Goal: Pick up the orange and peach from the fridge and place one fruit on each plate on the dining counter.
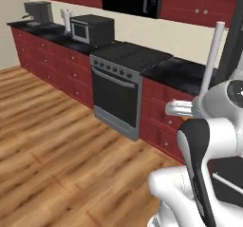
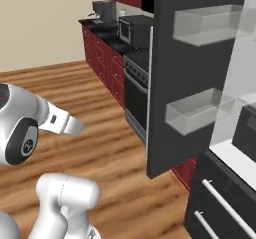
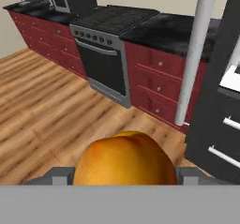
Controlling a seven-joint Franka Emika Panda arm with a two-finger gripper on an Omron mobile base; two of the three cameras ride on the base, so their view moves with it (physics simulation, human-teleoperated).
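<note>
The round orange-yellow fruit (image 3: 123,158), peach or orange I can't tell, sits right between the gripper (image 3: 123,174) fingers, clamped from both sides, out beside the tall dark grey fridge's (image 2: 192,78) open door, plates presumably elsewhere.

Home kitchen — red cabinets (image 1: 52,62), black countertop (image 1: 182,74), steel oven range (image 1: 116,95), microwave (image 1: 91,29), coffee machine (image 1: 38,13), open fridge (image 2: 200,78) — wood plank floor (image 1: 52,145).

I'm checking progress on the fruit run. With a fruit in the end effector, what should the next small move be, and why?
Probably back away from the dark grey fridge door: the end effector already grips the round orange-yellow fruit, and no plate is in sight here.
</note>
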